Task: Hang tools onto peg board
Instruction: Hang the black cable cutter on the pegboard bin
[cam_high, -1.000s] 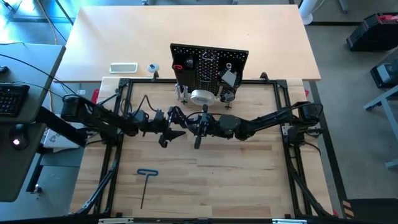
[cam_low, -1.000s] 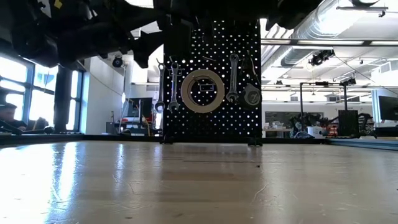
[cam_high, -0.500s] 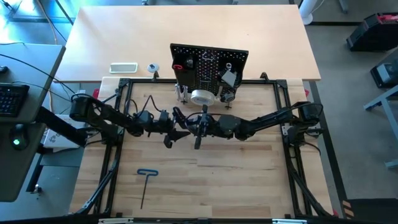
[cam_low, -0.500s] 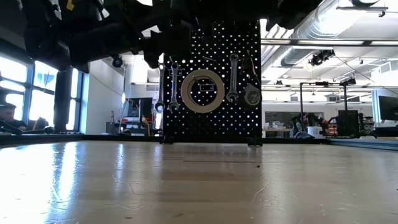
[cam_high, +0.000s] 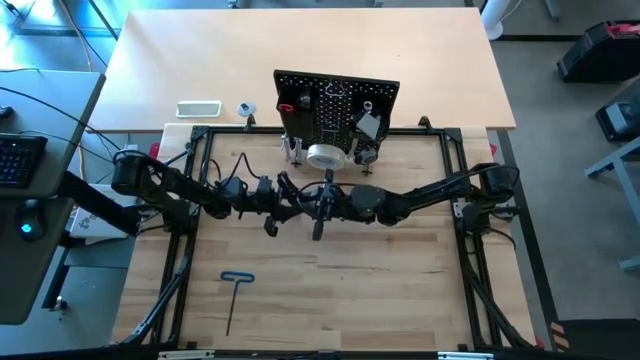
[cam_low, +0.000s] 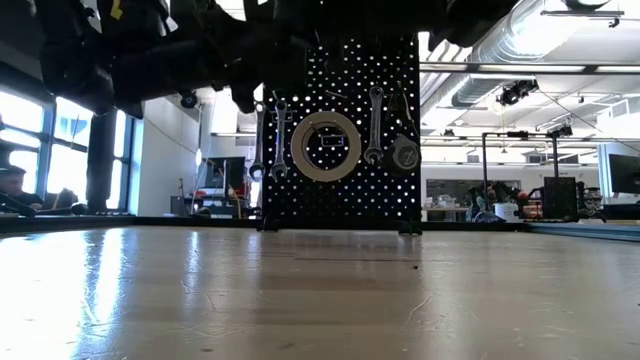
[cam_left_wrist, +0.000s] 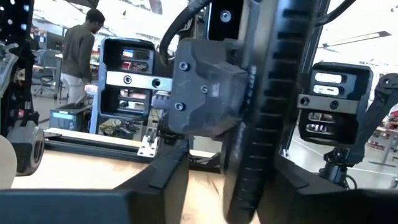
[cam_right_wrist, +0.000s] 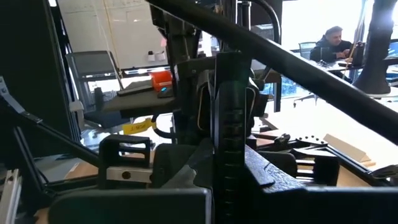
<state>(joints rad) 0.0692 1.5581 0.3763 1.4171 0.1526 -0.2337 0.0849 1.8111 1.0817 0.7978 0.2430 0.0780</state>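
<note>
The black peg board (cam_high: 335, 100) stands at the far middle of the table, with a tape roll (cam_low: 325, 145) and silver wrenches (cam_low: 374, 125) hanging on it. My right gripper (cam_high: 324, 205) is shut on a long dark-handled tool (cam_high: 318, 224) in front of the board, above the table. My left gripper (cam_high: 283, 212) is open right beside it; its fingers (cam_left_wrist: 155, 180) stand on either side of the tool's ribbed handle (cam_left_wrist: 261, 118). A blue T-handle hex key (cam_high: 234, 292) lies flat on the table at the near left. My right gripper pinches the dark-handled tool between its two fingers; the handle (cam_right_wrist: 227, 137) stands across the middle of the right wrist view. The fingers come level from the table's right. The tool is lifted clear, and it stands upright.
A white slab (cam_high: 198, 108) and a small round item (cam_high: 245, 109) lie on the far table, left of the board. The black metal frame (cam_high: 190, 200) runs round the work area. People show in the room beyond the table.
My left gripper has moved toward the table's right, up to the tool in my right gripper, and now stands around its handle. My right gripper and the tool have kept still.
</note>
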